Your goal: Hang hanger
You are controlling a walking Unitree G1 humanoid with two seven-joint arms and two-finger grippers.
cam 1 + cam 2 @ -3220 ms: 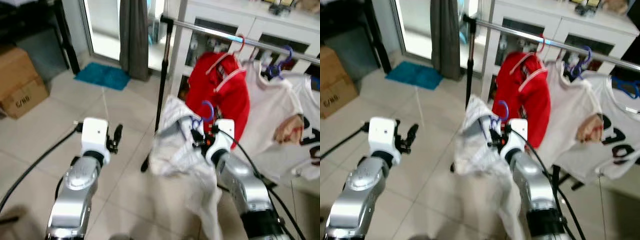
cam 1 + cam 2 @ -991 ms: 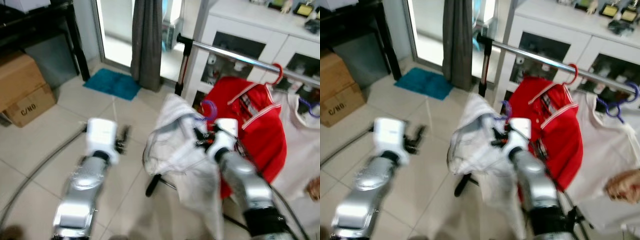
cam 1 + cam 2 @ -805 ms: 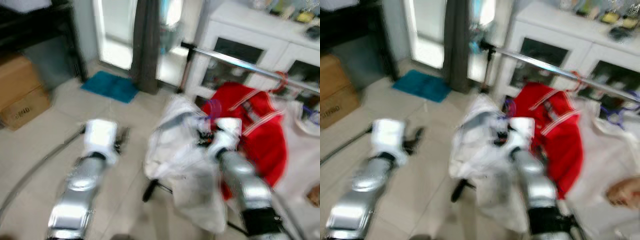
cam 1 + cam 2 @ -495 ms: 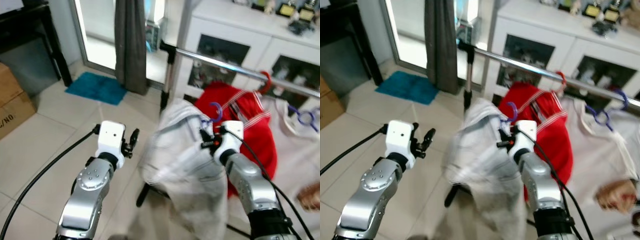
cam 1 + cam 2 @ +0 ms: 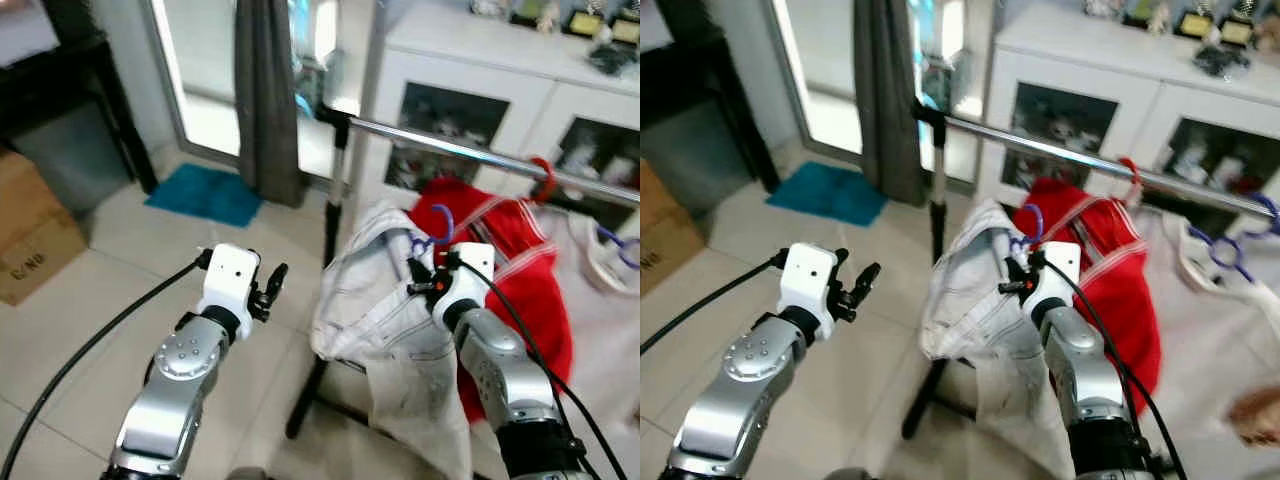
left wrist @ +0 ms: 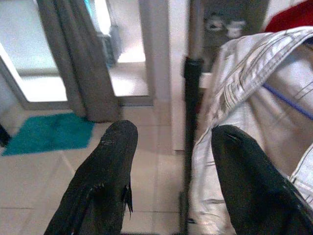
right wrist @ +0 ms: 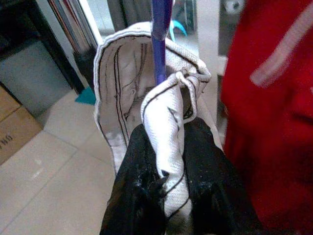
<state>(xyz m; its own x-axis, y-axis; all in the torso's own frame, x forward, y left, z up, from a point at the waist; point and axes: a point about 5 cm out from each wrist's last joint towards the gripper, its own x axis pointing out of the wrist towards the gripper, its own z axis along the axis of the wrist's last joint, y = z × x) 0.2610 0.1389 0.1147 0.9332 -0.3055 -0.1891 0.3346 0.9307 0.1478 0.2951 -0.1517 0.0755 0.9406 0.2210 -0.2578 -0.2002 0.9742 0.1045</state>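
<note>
A purple hanger [image 5: 441, 222] carries a white striped garment [image 5: 370, 300]. My right gripper [image 5: 420, 283] is shut on the hanger's neck and the bunched collar [image 7: 168, 132], with the purple stem [image 7: 160, 39] rising between the fingers. The hook sits a little below and in front of the chrome rail [image 5: 450, 150], just left of a red shirt [image 5: 520, 270] on a red hanger [image 5: 543, 175]. My left gripper [image 5: 272, 290] is held out open and empty, left of the garment and beside the rack's post [image 6: 191, 88].
The rack's upright post [image 5: 335, 200] and floor foot [image 5: 300, 410] stand right before me. Behind are a white cabinet [image 5: 480, 60] and a grey curtain [image 5: 265, 100]. A teal mat [image 5: 205, 193], a cardboard box [image 5: 30, 240] and a black cable [image 5: 80, 370] are at the left. A white shirt [image 5: 610, 300] hangs at the right.
The camera has swung about and the rack now looks nearer. My right gripper keeps its hold on the hanger, which sits closer under the rail. The left gripper stays open.
</note>
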